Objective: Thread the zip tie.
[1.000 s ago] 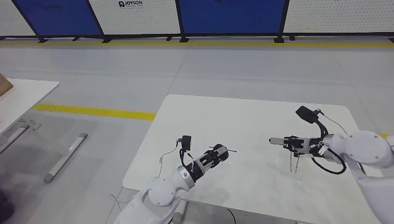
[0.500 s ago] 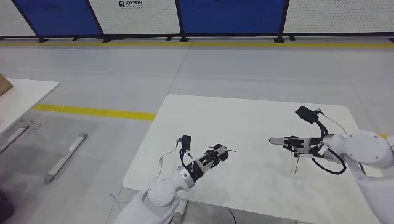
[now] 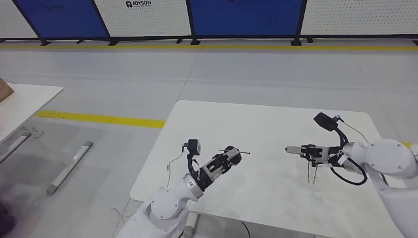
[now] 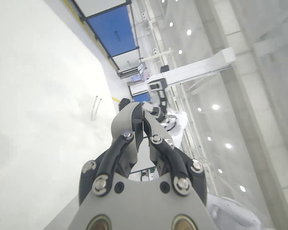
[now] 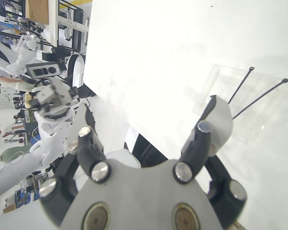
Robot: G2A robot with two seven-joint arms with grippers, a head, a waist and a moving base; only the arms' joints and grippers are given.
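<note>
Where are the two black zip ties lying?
In the right wrist view, the zip ties lie side by side on a clear sheet, just past the right gripper.

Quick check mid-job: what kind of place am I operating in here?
Probably a robot test bay in an industrial hall: blue and white pegboard partition panels fence it, a yellow floor line runs past the table, and ceiling lights hang high overhead.

Bright overhead light, ceiling lamps [image 4: 215, 107] glaring, table [image 4: 38, 72] washed white, soft shadows, edges bowed
</note>
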